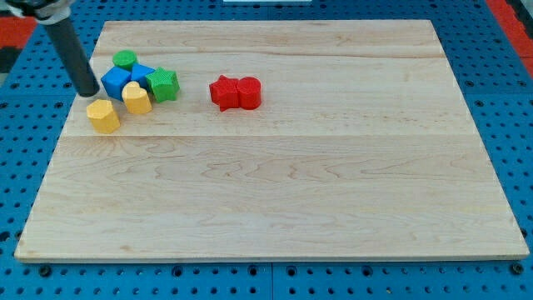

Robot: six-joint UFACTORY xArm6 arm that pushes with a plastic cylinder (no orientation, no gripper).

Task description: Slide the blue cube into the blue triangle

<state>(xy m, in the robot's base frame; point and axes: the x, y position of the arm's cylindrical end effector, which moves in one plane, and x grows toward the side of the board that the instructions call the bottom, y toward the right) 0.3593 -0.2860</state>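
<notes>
A: Our tip point(87, 92) sits at the board's point(275, 208) left, just left of the blue cube point(116, 82). No hand, only a bare rod.

B: Blue triangle point(142, 72) is just right of it. Cube looks light, rigid, slippery. We'd push its left face centre.

A: Yellow blocks point(121, 107) and the green ones point(163, 85) crowd it.

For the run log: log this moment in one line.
my tip: left of blue cube | blue triangle: right of cube, touching | contact: unclear
</notes>
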